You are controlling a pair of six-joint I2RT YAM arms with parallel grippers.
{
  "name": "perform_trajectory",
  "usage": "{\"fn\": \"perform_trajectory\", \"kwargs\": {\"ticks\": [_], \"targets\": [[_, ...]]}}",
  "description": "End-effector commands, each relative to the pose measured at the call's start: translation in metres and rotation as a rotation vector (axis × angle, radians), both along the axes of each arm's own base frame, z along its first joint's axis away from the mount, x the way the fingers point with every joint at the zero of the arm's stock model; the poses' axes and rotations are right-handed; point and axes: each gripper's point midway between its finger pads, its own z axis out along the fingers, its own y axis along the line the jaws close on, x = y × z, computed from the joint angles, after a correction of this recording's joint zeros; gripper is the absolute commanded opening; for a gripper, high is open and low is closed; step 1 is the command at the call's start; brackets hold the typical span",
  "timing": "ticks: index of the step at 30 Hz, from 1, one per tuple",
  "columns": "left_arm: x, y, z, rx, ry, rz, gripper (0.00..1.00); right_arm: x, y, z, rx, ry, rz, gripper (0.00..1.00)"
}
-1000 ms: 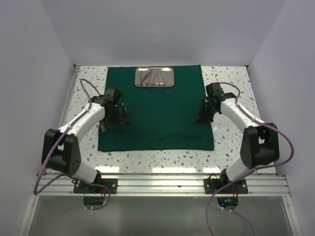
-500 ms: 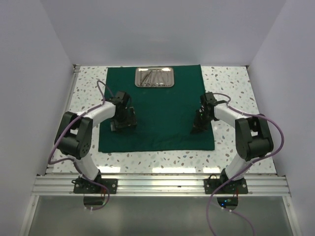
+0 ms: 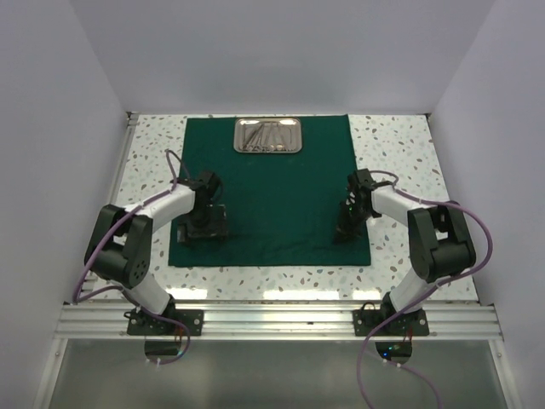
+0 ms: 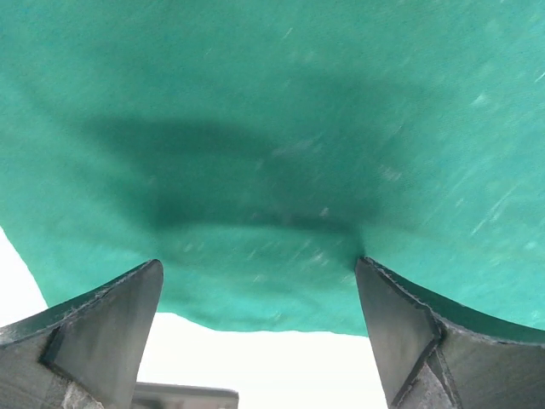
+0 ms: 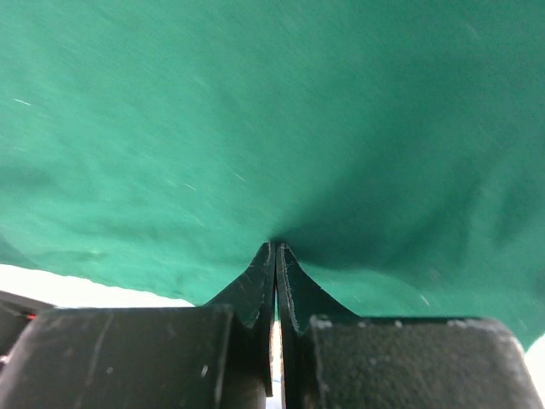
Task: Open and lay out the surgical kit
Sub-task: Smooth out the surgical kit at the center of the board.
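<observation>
Left hand (image 3: 207, 228), right hand (image 3: 347, 228) drawn nearer — cloth (image 3: 281, 196) on speckled table (image 3: 400, 141).

No writing, label, brand or number can be read anywhere; the tray (image 3: 267, 135) at twelve o'clock seems unmarked.

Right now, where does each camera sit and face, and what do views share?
Top external: above and behind the bases, facing down at the table; left arm, right arm, green cloth, steel tray show.
Left wrist: on the left arm, facing a cloth edge; open left fingers show.
Right wrist: on the right arm, facing the cloth closely; shut right fingers show.
Shared: the green cloth.
</observation>
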Motion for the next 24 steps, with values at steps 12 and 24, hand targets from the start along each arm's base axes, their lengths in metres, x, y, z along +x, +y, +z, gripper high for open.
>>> {"fn": "perform_trajectory", "kwargs": {"ticks": [12, 24], "targets": [[0.111, -0.057, 0.163, -0.232, -0.416, -0.11, 1.0, 0.065, -0.014, 0.148, -0.124, -0.245, 0.047, 0.81], [0.071, -0.221, 0.094, -0.567, -0.297, -0.481, 0.99, 0.074, -0.002, 0.138, -0.066, -0.23, 0.024, 0.46]]}}
